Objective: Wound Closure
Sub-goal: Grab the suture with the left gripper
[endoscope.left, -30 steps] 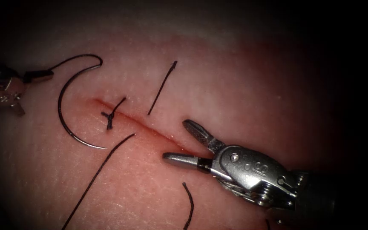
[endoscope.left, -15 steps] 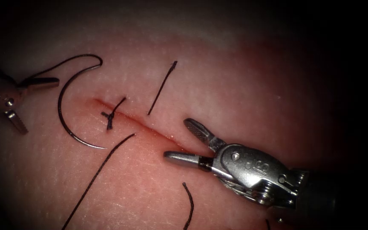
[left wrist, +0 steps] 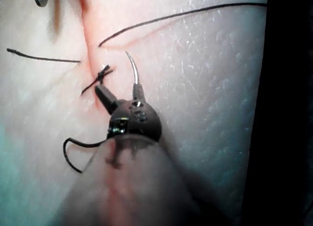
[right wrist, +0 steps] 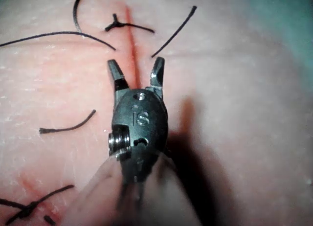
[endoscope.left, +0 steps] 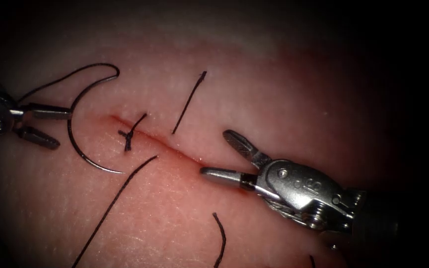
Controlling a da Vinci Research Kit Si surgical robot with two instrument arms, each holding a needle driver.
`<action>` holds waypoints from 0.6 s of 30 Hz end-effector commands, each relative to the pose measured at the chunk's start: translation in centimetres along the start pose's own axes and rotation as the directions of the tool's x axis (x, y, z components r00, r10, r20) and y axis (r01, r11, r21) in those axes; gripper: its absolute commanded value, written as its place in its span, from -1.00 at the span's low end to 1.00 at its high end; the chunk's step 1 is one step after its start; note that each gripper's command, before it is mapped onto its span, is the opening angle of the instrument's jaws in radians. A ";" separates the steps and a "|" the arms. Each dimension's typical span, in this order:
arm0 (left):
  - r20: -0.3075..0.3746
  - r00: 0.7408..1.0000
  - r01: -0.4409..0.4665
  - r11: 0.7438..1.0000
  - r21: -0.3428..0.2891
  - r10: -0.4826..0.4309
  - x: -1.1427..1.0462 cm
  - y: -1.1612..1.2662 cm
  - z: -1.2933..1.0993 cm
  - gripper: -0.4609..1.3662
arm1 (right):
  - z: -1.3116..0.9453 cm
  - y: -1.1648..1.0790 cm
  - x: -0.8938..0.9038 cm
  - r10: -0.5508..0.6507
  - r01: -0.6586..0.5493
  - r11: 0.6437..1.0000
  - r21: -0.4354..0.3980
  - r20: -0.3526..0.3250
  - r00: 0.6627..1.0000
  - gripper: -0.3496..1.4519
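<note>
The needle (endoscope.left: pixel 83 149) is seen lying flat on the tissue (endoscope.left: pixel 284 89), left of the cut (endoscope.left: pixel 175 149) and just beside the knotted stitch (endoscope.left: pixel 129 136), with no part of it in the tissue; thread (endoscope.left: pixel 75 74) runs on from its swaged end. Nothing is held by the left tool (endoscope.left: pixel 53 126) — its jaws stand parted right at the needle's outer curve, one above the other. The right tool (endoscope.left: pixel 222 154) hangs over the cut with its jaws spread wide, empty as well. The needle is judged stiff, light and slick, likely to roll or slip if pinched near the point; a hold on the body — back from the tip, short of the swage — would be the surer one. Cut ends of thread (endoscope.left: pixel 189 101) lie loose about the cut.
</note>
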 end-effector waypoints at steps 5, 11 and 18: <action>-0.079 0.997 -0.004 1.000 0.004 0.004 0.17 0.10 0.02 0.27 | 0.00 0.02 -0.01 -0.006 0.006 1.000 0.008 -0.002 1.000 0.38; -0.163 0.986 -0.030 0.999 0.011 0.031 0.40 0.20 0.08 0.32 | 0.02 0.04 -0.01 -0.006 0.006 1.000 0.008 -0.002 1.000 0.39; -0.214 0.970 0.107 0.993 -0.047 -0.114 0.52 0.37 0.18 -0.01 | 0.01 0.03 -0.01 -0.006 0.006 1.000 0.008 -0.002 1.000 0.39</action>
